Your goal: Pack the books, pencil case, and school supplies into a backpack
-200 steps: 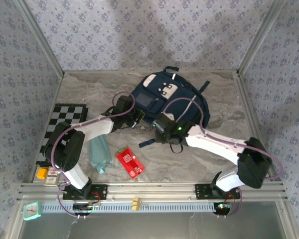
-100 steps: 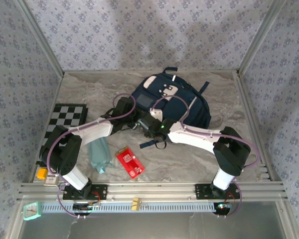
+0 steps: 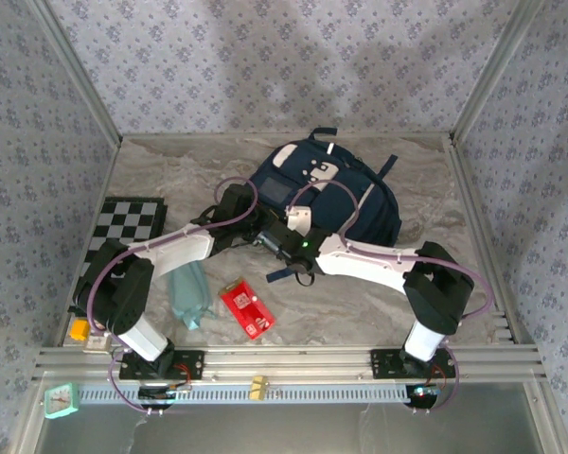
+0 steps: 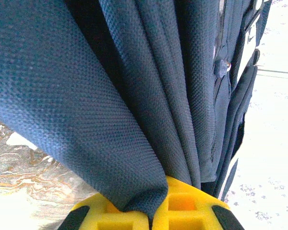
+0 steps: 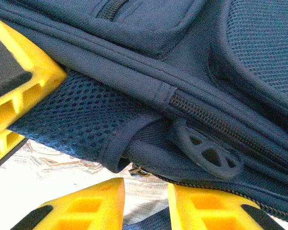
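Pinching a fold of the backpack point(image 3: 383, 203) tight in the left claw point(image 4: 151, 211), toward the back of the table point(image 3: 341, 317). Hovering the right claw point(image 5: 146, 203), narrowly parted and empty, just beside the zipper pull point(image 5: 209, 154). Risking closing on mesh instead, or tugging fabric out of the left pinch.

- The left gripper point(image 4: 152, 214) sits at the bottom edge, its yellow fingers point(image 4: 194, 211) pressed together on a fold of the backpack point(image 4: 134, 96).
- Navy woven fabric rises from that pinch in long, deep pleats (it covers most of what I can see).
- On the right, dark straps point(image 4: 240, 110) hang beside a small round stud point(image 4: 222, 67).
- The marbled table point(image 4: 29, 187) shows at lower left.
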Controlling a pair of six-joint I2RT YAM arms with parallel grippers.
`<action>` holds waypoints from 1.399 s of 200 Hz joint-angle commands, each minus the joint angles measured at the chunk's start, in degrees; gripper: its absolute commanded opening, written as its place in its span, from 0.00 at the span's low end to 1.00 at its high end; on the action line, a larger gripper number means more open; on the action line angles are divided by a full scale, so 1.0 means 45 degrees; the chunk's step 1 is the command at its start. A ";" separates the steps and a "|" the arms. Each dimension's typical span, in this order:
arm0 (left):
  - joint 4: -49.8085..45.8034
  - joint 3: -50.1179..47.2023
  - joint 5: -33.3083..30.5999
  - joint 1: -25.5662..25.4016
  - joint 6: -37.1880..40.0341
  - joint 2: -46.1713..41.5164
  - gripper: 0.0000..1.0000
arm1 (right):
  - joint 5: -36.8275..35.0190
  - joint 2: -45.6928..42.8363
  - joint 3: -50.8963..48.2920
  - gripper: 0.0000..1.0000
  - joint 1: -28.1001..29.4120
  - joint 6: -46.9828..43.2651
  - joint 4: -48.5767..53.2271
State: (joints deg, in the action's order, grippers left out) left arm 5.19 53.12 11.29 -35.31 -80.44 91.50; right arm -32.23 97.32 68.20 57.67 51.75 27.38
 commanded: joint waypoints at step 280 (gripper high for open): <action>0.0194 0.0700 0.0538 0.0821 0.0725 -0.0877 0.00 | 0.0774 -0.0102 0.0139 0.00 -0.0362 -0.1634 0.0993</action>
State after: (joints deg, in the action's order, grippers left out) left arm 4.60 53.19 11.18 -33.71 -79.09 91.09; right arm -32.12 101.16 71.35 56.16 43.05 28.91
